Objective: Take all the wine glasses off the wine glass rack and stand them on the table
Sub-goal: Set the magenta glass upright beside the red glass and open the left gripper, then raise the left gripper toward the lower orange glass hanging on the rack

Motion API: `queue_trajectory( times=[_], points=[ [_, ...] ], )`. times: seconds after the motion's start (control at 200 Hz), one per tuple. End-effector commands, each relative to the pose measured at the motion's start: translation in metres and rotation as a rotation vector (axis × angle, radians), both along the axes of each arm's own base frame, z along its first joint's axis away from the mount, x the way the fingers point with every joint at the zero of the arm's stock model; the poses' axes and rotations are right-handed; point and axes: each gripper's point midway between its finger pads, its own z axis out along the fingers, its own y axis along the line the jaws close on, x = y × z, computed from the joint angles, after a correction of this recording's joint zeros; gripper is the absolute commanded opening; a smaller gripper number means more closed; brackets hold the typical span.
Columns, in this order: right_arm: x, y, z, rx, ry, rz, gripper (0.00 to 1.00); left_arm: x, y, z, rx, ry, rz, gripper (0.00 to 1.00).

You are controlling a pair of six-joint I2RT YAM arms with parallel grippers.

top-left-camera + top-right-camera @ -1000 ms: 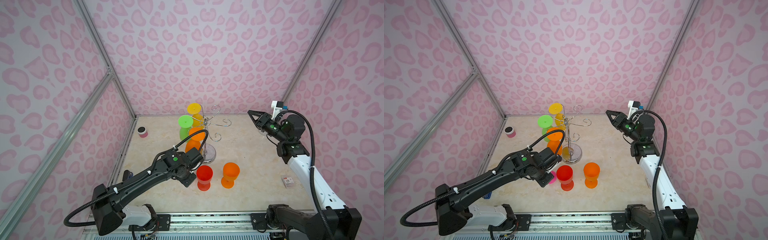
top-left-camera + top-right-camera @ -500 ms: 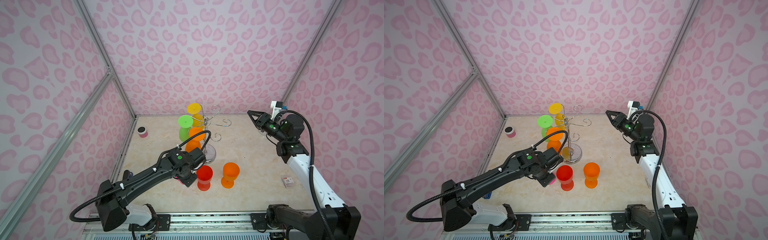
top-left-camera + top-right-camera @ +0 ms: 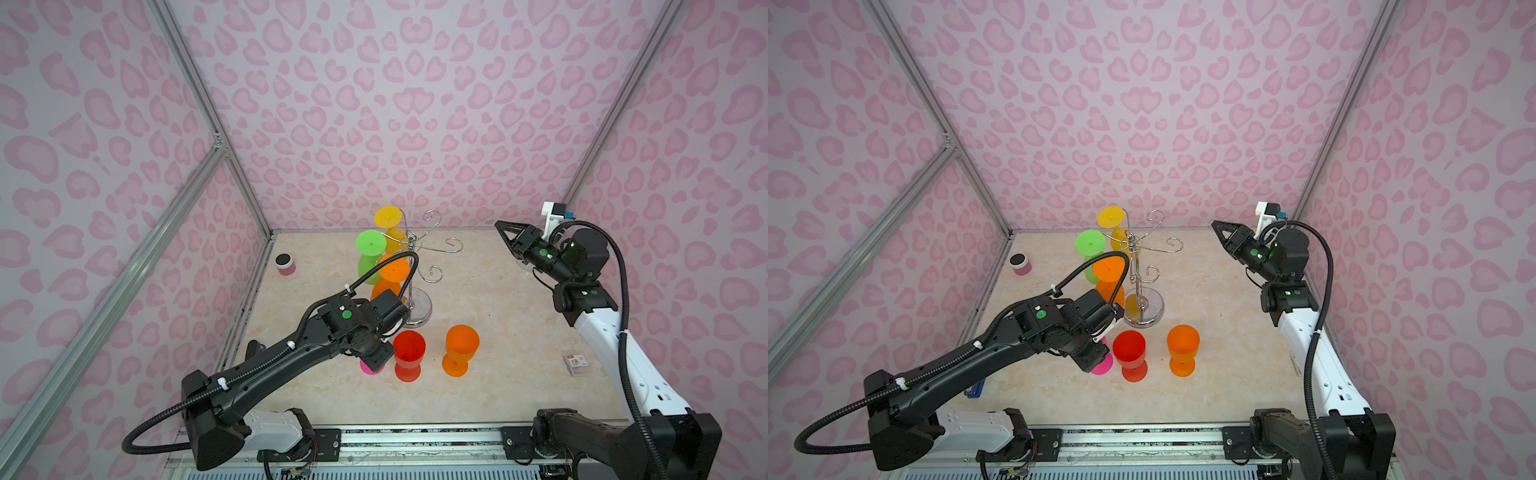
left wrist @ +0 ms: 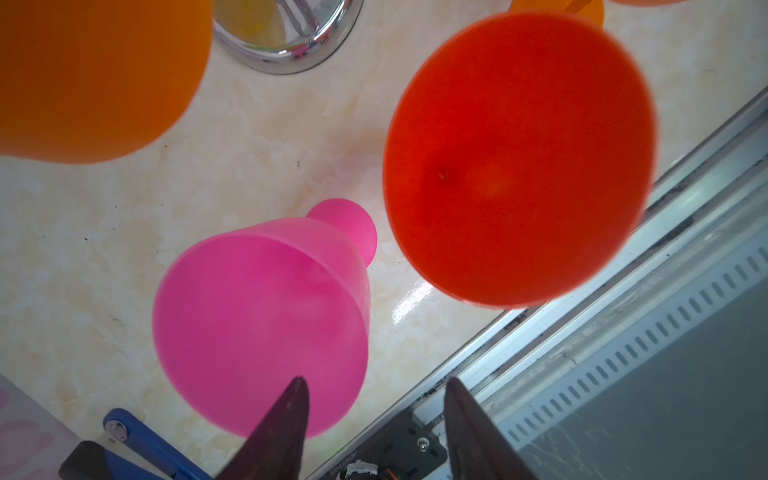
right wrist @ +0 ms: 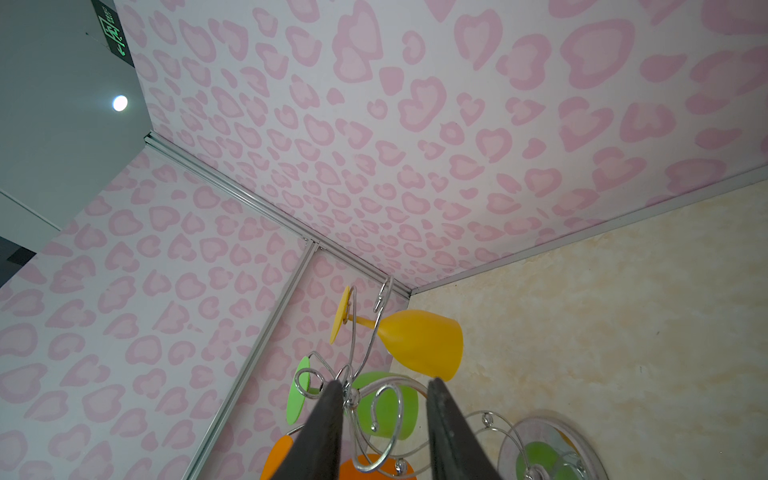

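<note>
Top views: obscured glass (image 3: 367, 369), possibly upright

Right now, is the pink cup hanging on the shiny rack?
No, the pink cup sits on the table beside the red cup.

pink glass (image 4: 257, 316), red glass (image 4: 515, 158), chrome rack (image 3: 419, 311)

I note both top views high at front edge, facing down over whole counter (image 3: 519, 332), near-identical. Left wrist view close over pink glass (image 4: 257, 316), red glass (image 4: 515, 158). Right wrist view farther off, facing wine glass rack (image 5: 548, 440), shared with top views.
</note>
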Motion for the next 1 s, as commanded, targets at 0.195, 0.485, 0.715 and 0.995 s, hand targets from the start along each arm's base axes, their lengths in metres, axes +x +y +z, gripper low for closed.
queue_trajectory(
  times=[0.195,0.485,0.715,0.995],
  points=[
    [0.0,0.001,-0.006,-0.003,0.003,0.003,0.35,-0.004,-0.006,0.137,-0.513,-0.288,0.03,0.61],
    [0.001,0.0,-0.009,0.007,0.004,-0.001,0.35,0.011,0.017,0.239,-0.984,-0.508,0.291,0.64],
    [-0.001,0.002,-0.005,0.021,-0.006,0.011,0.35,0.039,0.01,0.243,-1.198,-0.346,0.416,0.71],
    [-0.007,-0.002,-0.007,-0.002,-0.008,-0.004,0.35,0.069,-0.013,0.22,-1.325,-0.053,0.475,0.73]
  ],
)
